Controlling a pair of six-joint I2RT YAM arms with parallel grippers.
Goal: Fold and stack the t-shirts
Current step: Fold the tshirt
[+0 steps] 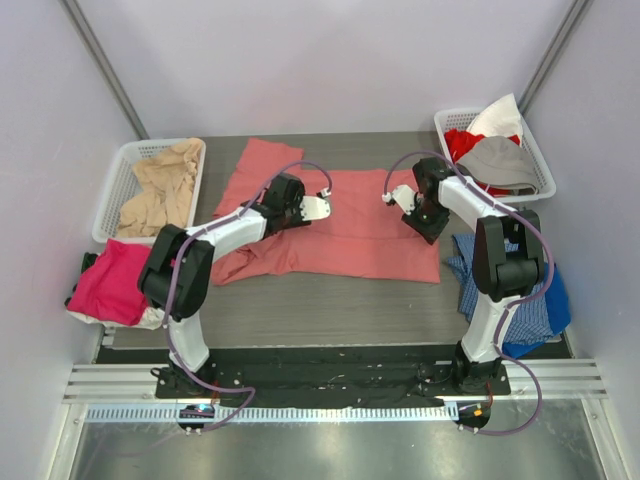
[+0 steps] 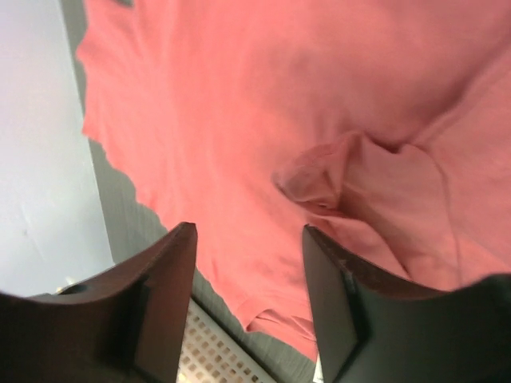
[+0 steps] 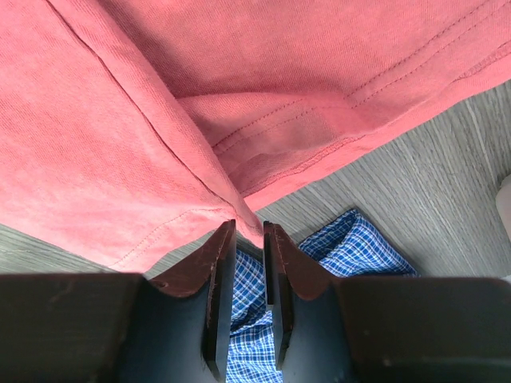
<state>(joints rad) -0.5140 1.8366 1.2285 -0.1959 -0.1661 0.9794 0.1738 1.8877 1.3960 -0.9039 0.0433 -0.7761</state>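
A salmon-red t-shirt [image 1: 350,235] lies spread and partly creased on the grey table. My left gripper [image 1: 322,203] hovers over its upper middle. In the left wrist view the left gripper [image 2: 247,239] is open and empty above the salmon-red t-shirt [image 2: 239,120]. My right gripper [image 1: 390,197] is over the shirt's right part. In the right wrist view the right gripper [image 3: 249,231] is nearly closed, and its tips pinch a ridge of the salmon-red t-shirt [image 3: 120,144] near the hem.
A white basket [image 1: 118,180] with beige shirts [image 1: 165,185] stands at back left. A second basket [image 1: 540,165] with red and grey clothes is at back right. A magenta-pink shirt [image 1: 110,280] lies at the left edge. A blue plaid cloth [image 1: 520,290] lies at the right.
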